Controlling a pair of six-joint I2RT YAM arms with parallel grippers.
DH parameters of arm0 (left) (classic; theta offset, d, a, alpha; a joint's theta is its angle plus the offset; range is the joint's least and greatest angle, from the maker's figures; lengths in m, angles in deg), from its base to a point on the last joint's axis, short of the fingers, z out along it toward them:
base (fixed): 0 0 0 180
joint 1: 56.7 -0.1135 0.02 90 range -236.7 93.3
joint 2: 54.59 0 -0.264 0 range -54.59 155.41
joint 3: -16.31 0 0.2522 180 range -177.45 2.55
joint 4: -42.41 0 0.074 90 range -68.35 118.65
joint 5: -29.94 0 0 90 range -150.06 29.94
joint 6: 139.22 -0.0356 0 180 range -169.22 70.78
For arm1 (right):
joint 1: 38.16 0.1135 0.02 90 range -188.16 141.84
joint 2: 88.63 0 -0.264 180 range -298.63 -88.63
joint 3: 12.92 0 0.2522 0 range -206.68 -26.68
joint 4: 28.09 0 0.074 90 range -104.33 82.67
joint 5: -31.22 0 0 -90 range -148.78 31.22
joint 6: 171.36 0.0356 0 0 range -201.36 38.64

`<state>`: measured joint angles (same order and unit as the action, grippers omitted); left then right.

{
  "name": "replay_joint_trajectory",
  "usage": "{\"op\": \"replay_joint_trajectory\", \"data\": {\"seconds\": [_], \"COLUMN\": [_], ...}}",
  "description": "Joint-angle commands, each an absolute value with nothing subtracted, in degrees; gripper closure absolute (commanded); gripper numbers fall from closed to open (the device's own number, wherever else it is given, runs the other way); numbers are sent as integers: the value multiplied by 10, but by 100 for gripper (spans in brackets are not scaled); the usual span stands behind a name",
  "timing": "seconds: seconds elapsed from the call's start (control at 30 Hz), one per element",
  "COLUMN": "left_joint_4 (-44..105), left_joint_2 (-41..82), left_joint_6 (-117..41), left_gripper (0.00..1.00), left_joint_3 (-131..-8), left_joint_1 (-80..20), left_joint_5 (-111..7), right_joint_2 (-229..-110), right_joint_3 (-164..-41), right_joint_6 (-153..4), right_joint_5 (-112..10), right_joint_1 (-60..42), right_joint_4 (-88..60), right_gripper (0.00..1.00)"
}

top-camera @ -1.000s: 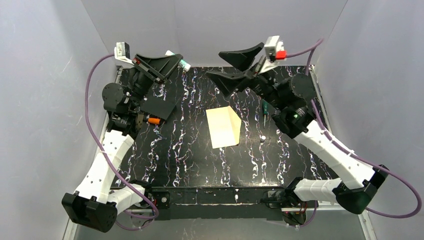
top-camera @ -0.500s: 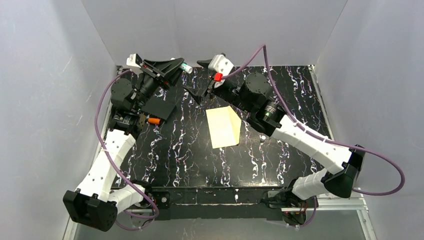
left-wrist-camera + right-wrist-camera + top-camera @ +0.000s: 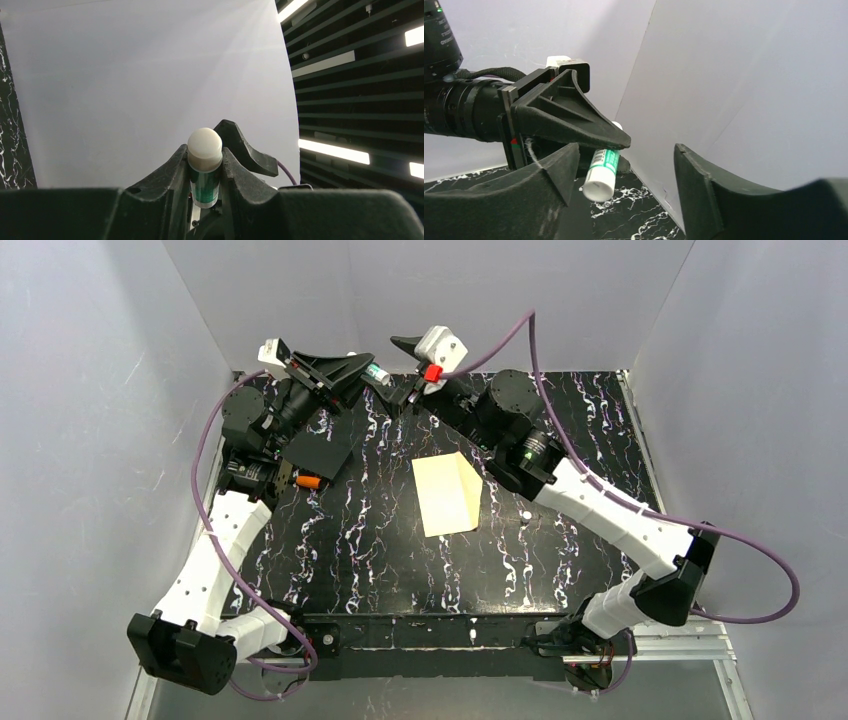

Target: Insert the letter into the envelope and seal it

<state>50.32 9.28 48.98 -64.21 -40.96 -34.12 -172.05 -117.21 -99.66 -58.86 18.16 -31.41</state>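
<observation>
At the far left of the tabletop (image 3: 380,540) a black square card (image 3: 320,448) lies flat, partly under my left arm, and just beside its near edge there is a small orange object (image 3: 309,482); what it is, I cannot tell. My left fingers (image 3: 358,367) are raised above the far edge of the tabletop, close to the back wall. They are closed narrow on a glue stick (image 3: 204,172), a white tube with a green label. In the left wrist view the two fingers press its sides and its rounded white end stands out past them. In the right wrist view the stick hangs tilted under the left fingers, with its flat white end pointing down toward the camera. My right fingers (image 3: 624,175) are spread wide and hold nothing. They are turned toward the left fingers and are just beside the glue stick, which shows low in the gap between them without touching either one. The envelope (image 3: 447,494) lies flat near the middle of the tabletop, pale yellow, with one diagonal fold line visible across it. It is well apart from both pairs of fingers, and the forearm of my right arm passes just beside its far right corner.
</observation>
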Motion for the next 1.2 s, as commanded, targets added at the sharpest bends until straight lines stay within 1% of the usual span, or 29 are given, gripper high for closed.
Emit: {"op": "replay_joint_trajectory", "data": {"seconds": [0.0,0.1,0.2,0.23,0.27,0.43,0.6,0.67,0.73,0.8,0.87,0.97,1.07,1.1,1.17], "left_joint_4": [512,512,513,514,513,514,518,519,519,520,520,520,521,522,522], "left_joint_2": [81,79,75,74,73,68,69,69,70,71,71,71,69,69,66], "left_joint_6": [482,489,493,493,494,500,503,503,503,501,498,493,482,474,445], "left_gripper": [100,100,100,100,100,100,100,100,100,100,100,100,100,97,82], "left_joint_3": [-666,-667,-664,-663,-662,-656,-655,-655,-655,-658,-661,-661,-663,-663,-662], "left_joint_1": [-411,-411,-411,-411,-411,-411,-411,-411,-411,-411,-411,-411,-411,-411,-411], "left_joint_5": [-318,-317,-319,-320,-321,-326,-329,-329,-328,-326,-323,-324,-324,-324,-328], "right_joint_2": [-1740,-1746,-1750,-1751,-1751,-1744,-1735,-1733,-1735,-1738,-1743,-1745,-1747,-1746,-1740], "right_joint_3": [-1227,-1232,-1240,-1243,-1242,-1239,-1241,-1236,-1237,-1240,-1247,-1251,-1259,-1261,-1261], "right_joint_6": [-986,-984,-992,-994,-1001,-1024,-1034,-1032,-1028,-1014,-1007,-994,-993,-992,-987], "right_joint_5": [-615,-617,-610,-604,-596,-559,-554,-562,-571,-584,-585,-585,-584,-597,-601], "right_joint_1": [182,182,182,182,182,182,182,182,182,182,182,182,182,182,182], "right_joint_4": [-312,-311,-297,-291,-288,-273,-246,-247,-248,-257,-262,-271,-263,-259,-255], "right_gripper": [27,30,43,45,46,46,37,36,37,46,58,72,94,99,99]}}
